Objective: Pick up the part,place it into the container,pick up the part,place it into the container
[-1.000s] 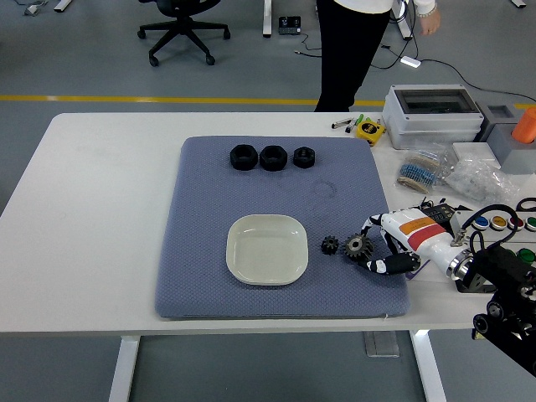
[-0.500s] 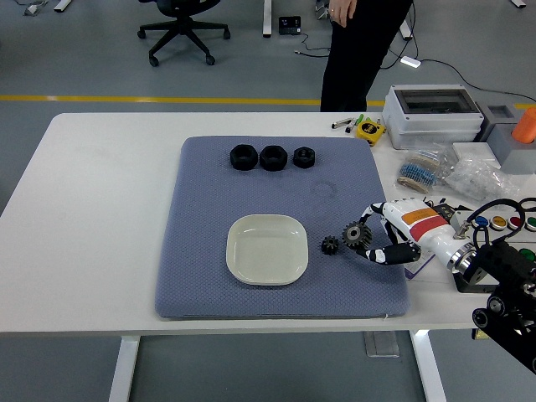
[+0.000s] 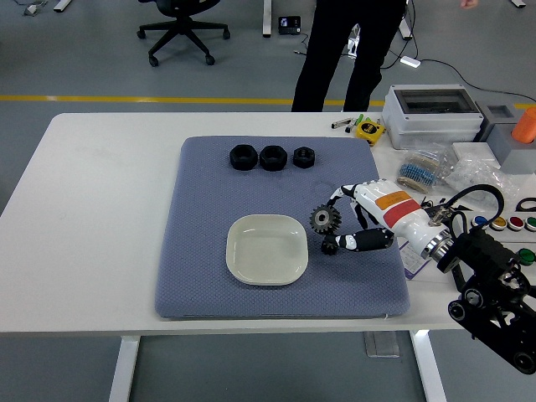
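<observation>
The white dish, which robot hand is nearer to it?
Right. The right hand holds a gear just right of the white dish; the left hand is out of view.

My left arm is out of frame. My right arm runs off the picture's lower right corner. The right hand [image 3: 346,219] covers most of the small gear [image 3: 330,245] under its thumb; I only see a dark bit of it. I can't tell how many fingertips actually touch the big gear [image 3: 325,219]. The person [image 3: 343,42] at the far side is cut at the top edge, legs only. The orange thing [image 3: 526,124] and grey box [image 3: 505,113] are clipped by the right edge. Clutter on the counter [image 3: 100,209] by the bags is too small to identify.
</observation>
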